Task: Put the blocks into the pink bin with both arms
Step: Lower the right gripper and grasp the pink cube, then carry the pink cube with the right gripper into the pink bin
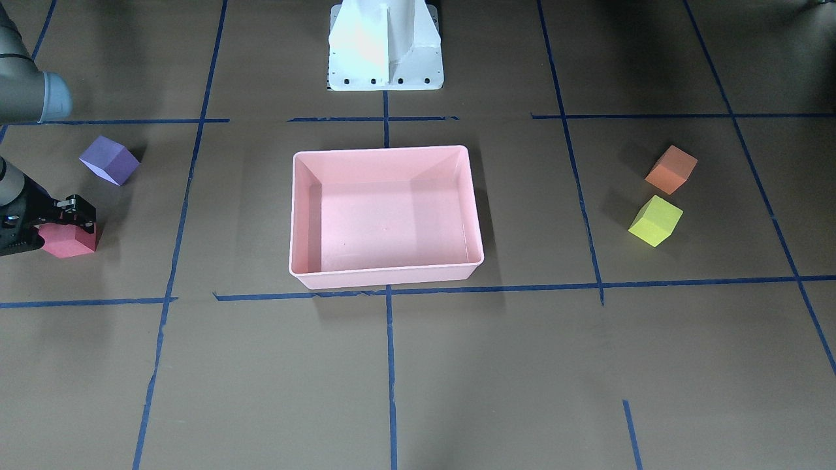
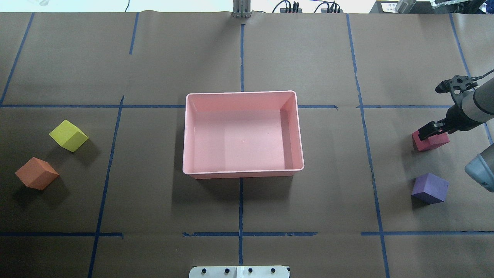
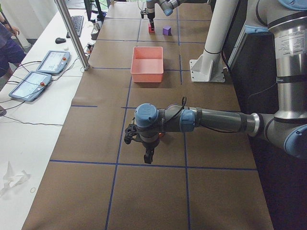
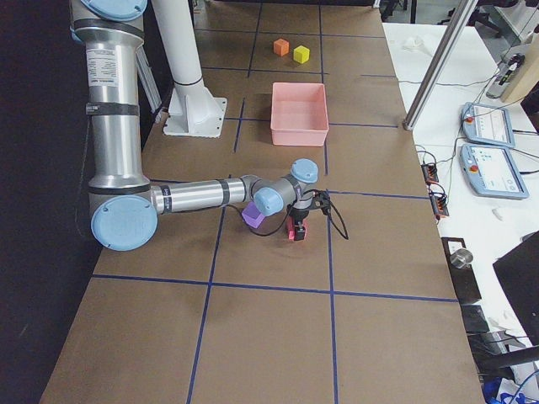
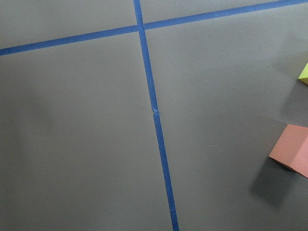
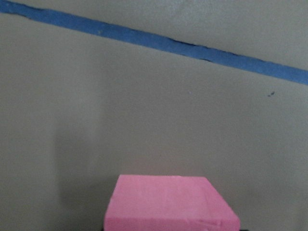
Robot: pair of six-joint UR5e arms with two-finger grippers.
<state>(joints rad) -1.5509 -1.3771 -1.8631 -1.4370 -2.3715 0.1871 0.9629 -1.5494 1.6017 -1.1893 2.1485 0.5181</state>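
**Pink bin** (image 2: 242, 141): it sits upright at the centre of the brown-papered table (image 2: 308, 50). All four blocks lie on the table outside it.

**Right end of table:** the red block (image 2: 430, 142) and the purple block (image 2: 429, 188) are near each other but apart, with the purple one nearer the robot. The right gripper (image 2: 433, 131) is down at the red block. In the overhead view its black fingers lie across the block's far top edge. The front-facing view adds a finger against the block's upper side. The right wrist view shows only the block's pinkish top at the lower edge of the frame. I cannot tell from any view whether the fingers clamp the block or merely straddle it.

**Left end of table:** the yellow-green block (image 2: 68, 135) and the orange block (image 2: 37, 173) are close together and well apart from the bin. Both are turned askew to the blue tape lines (image 2: 241, 58).

**Left gripper** (image 3: 148, 159): it appears only in the left side view, pointing down over the table beyond these two blocks. I cannot tell its finger spread. The left wrist view shows crossed tape lines, the orange block at the right edge and a yellow-green corner above it.
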